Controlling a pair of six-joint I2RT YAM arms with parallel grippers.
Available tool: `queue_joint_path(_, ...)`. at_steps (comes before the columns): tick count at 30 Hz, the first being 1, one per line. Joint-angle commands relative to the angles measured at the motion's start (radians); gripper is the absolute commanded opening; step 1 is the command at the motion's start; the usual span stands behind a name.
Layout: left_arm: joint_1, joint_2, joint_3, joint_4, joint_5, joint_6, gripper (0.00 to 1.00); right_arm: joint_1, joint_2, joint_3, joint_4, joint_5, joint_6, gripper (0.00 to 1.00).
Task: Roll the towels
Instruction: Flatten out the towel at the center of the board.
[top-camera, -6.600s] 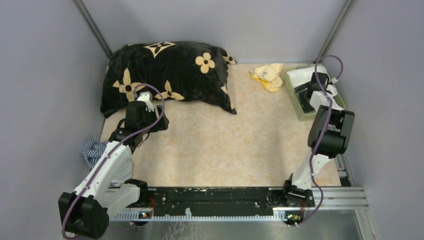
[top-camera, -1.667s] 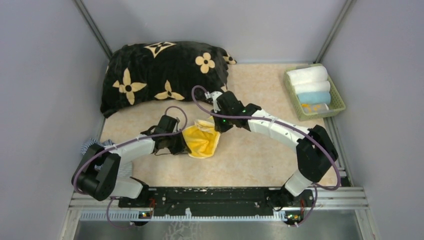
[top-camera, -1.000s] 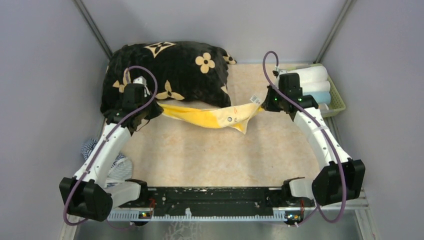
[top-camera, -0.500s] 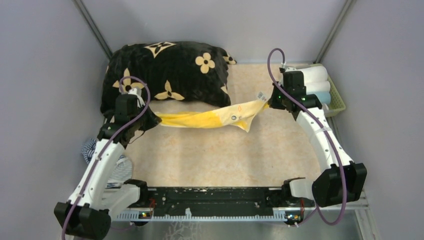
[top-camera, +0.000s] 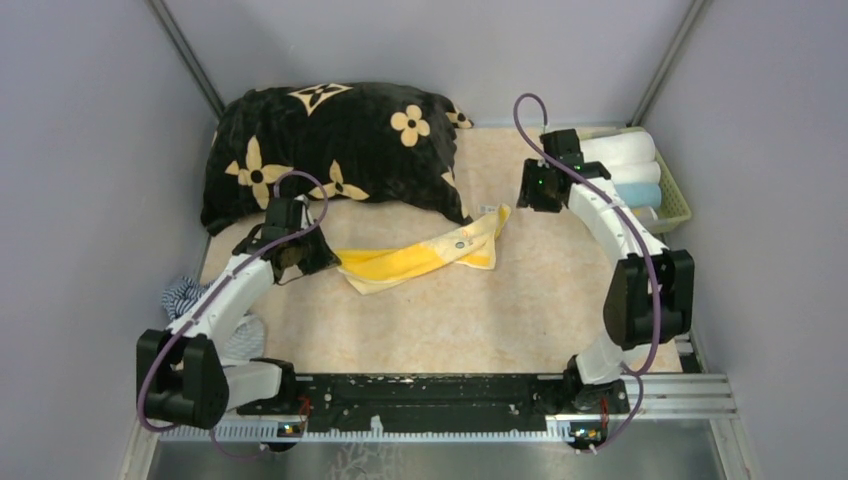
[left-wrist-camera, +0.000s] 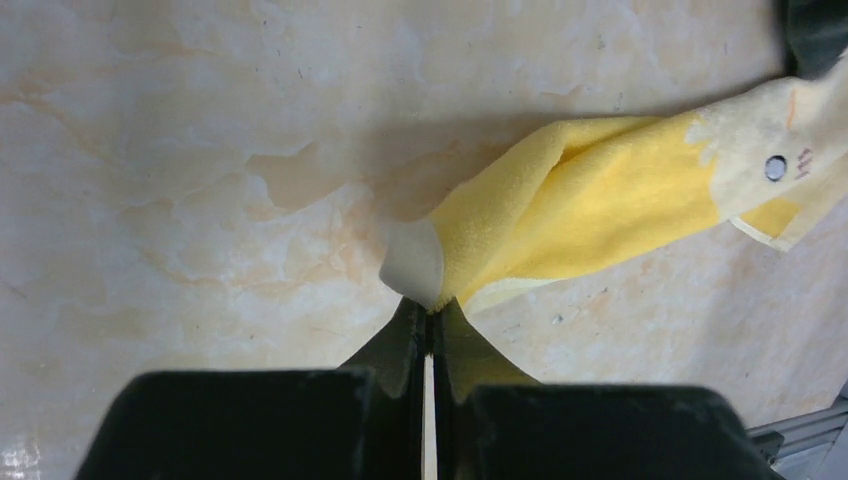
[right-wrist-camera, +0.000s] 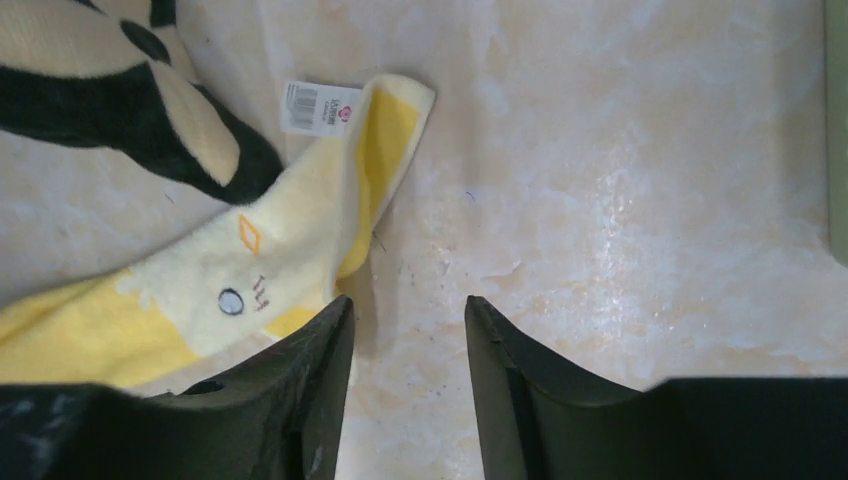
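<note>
While the left gripper pinches one corner of the yellow towel tight, the right gripper hangs just above the other end with its two fingers apart and nothing between them. That towel lies in the middle of the table as a long, bunched strip. It runs from the left gripper on the left toward the far right. Its far end, with a little white tag, sits right beside the corner of the big black cushion. It looks twisted and folded on itself, not flat. At the far right stands a green basket with rolled cloths in it, and one of them is the light blue towel. A striped cloth pokes out at the near left, under the left arm. I think the step in hand is laying the yellow towel out so it can be rolled, and the rolling itself is not begun. The next move should be to open the towel up and smooth it flat on the bare table, away from the cushion. For that the right gripper would need to take hold of a free corner, and both arms would pull gently apart. If the towel is rolled while it is this bunched, the roll may come out lumpy.
</note>
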Motion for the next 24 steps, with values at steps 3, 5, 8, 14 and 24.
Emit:
queue_joint_path(3,0.006,0.096,0.016,0.095,0.008,0.047,0.02,0.037,-0.139,-0.162,0.076,-0.078,0.034,0.53)
queue_joint_path(5,0.006,0.113,0.012,0.105,0.005,0.055,0.02,0.061,-0.161,-0.248,0.120,-0.109,0.044,0.53)
queue_joint_path(8,0.006,0.135,0.005,0.121,0.004,0.061,0.02,0.127,-0.157,-0.339,0.174,-0.113,0.083,0.52)
queue_joint_path(14,0.006,0.151,0.004,0.131,0.015,0.067,0.02,0.175,-0.140,-0.459,0.324,-0.088,0.244,0.49)
queue_joint_path(24,0.006,0.148,-0.011,0.142,0.020,0.069,0.02,0.181,-0.081,-0.544,0.463,-0.104,0.339,0.45)
